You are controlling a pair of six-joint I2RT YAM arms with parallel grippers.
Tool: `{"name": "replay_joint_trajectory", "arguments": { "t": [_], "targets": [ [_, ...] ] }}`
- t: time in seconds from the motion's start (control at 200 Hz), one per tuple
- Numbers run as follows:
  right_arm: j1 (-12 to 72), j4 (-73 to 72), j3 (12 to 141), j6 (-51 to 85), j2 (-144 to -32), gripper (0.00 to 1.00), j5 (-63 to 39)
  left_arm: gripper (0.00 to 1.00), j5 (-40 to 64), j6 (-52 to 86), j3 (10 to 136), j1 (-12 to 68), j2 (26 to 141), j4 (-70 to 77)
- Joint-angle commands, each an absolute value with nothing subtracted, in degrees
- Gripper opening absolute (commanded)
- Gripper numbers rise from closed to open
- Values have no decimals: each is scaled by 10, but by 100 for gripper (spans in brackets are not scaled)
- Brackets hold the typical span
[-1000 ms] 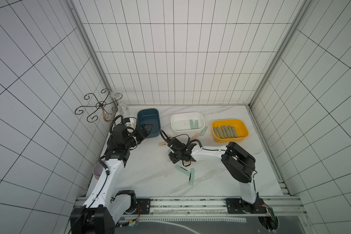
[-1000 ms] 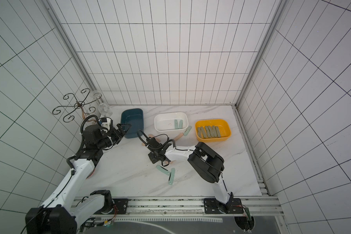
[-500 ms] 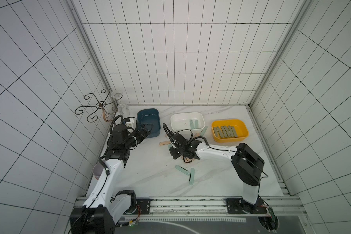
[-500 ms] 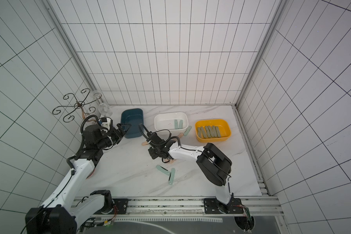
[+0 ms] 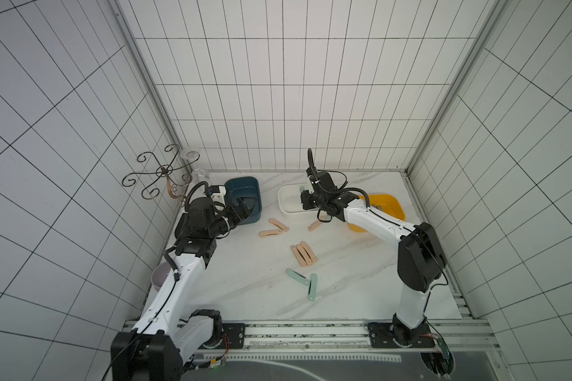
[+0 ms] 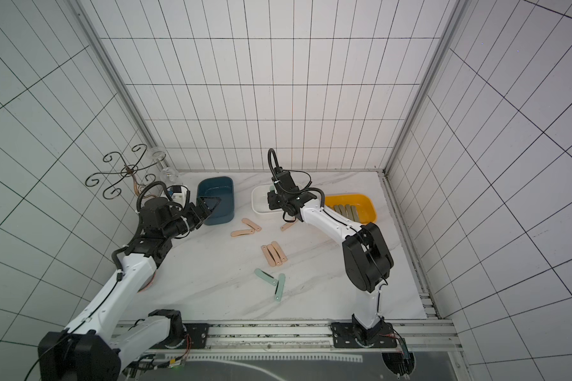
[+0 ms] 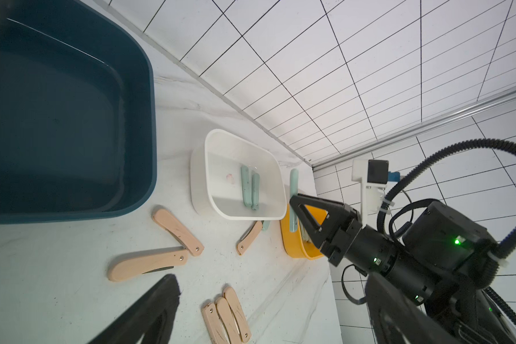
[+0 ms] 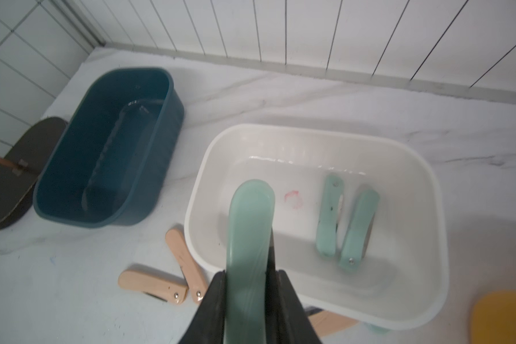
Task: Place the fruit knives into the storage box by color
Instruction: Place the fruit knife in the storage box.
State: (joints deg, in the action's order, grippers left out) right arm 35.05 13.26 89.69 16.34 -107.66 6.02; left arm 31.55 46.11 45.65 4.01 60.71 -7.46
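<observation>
In both top views the right arm covers much of the white box (image 5: 283,204) and a corner of the yellow box (image 6: 372,211), so the right gripper (image 8: 249,280) is plainer in its own wrist view. There its black fingers (image 8: 216,293) are clamped on a mint-green knife (image 8: 249,226), a smooth matte bar with a rounded end, held above the white box. The knife's lower end and its rivet are hidden between the fingers. A pair of mint-green knives (image 8: 329,214) lies side by side on that box's glossy floor, near a faint pink smudge (image 8: 292,199). In the yellow box a row of olive-grey knives (image 6: 345,210) shows, too small to count. The dark blue box (image 5: 245,186) is an oblong plastic tub with rounded corners. Its near rim is partly hidden by the left gripper (image 6: 213,204), which hangs there with its fingers spread apart. On the veined marble tabletop (image 5: 245,283) lie a trio of peach-pink knives (image 5: 303,254) packed side by side, a peach-pink pair (image 5: 274,228) touching at their ends, and a single peach-pink knife (image 5: 314,225) half hidden under the right arm. Two loose mint-green knives (image 5: 298,277) lie nearer the front, meeting at one end.
</observation>
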Motion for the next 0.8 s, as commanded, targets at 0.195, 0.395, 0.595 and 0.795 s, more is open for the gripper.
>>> {"name": "replay_joint_trajectory", "arguments": {
  "t": [0.195,0.395,0.595,0.795],
  "targets": [
    [308,142,1044,155,-1188,26,32,97,287,457,494,78,635,-60],
    [297,133,1062,156,-1236,26,27,97,279,456,504,94,646,-60],
    [290,125,1072,158,-1274,26,26,97,274,455,507,104,654,-60],
    [285,116,1085,157,-1303,26,25,97,270,454,510,110,658,-60]
  ]
}}
